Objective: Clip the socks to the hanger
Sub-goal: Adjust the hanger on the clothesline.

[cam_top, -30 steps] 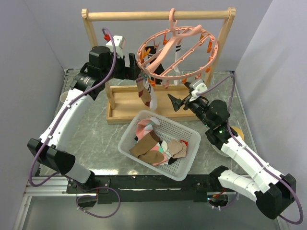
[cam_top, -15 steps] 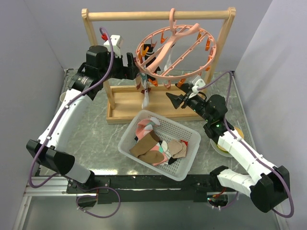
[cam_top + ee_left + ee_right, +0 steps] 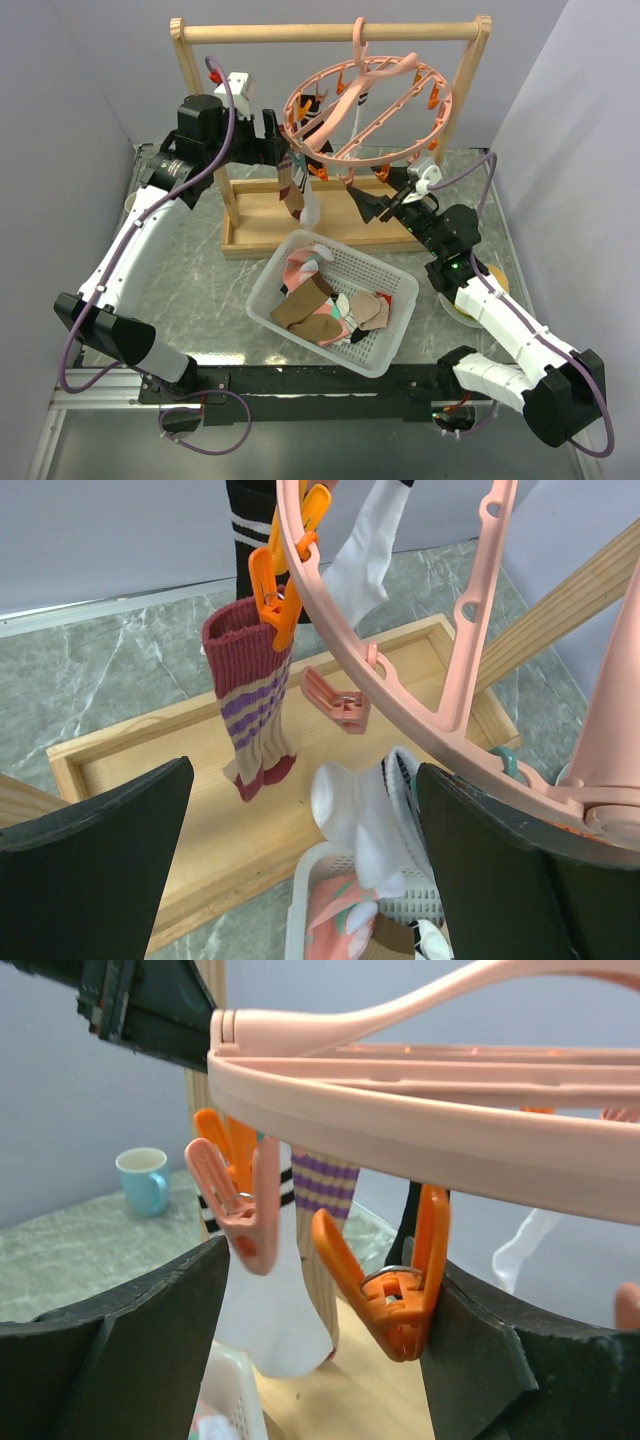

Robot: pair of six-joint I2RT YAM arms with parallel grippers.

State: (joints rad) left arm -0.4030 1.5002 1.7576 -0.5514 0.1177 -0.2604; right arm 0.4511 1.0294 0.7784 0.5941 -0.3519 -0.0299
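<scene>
Jaws apart on left gripper [image 3: 305, 780] and right gripper [image 3: 332, 1260]; right wrist view shows orange clip [image 3: 393, 1295] between.

A round salmon-pink plastic hanger [image 3: 345, 108], a spoked ring with a hook on top, hangs from a wooden rail [image 3: 300, 33]. Small orange and pink clips [image 3: 395, 1295] dangle around its rim. One orange clip [image 3: 275, 600] grips the cuff of a maroon sock [image 3: 250, 705] with pale purple stripes, which hangs straight down. Near it, a black sock [image 3: 250, 520] with white stripes and a white sock [image 3: 365, 555] also hang from the ring. More socks [image 3: 312, 308], pink, tan and white, lie heaped in a white mesh basket [image 3: 395, 275] below the hanger.
</scene>
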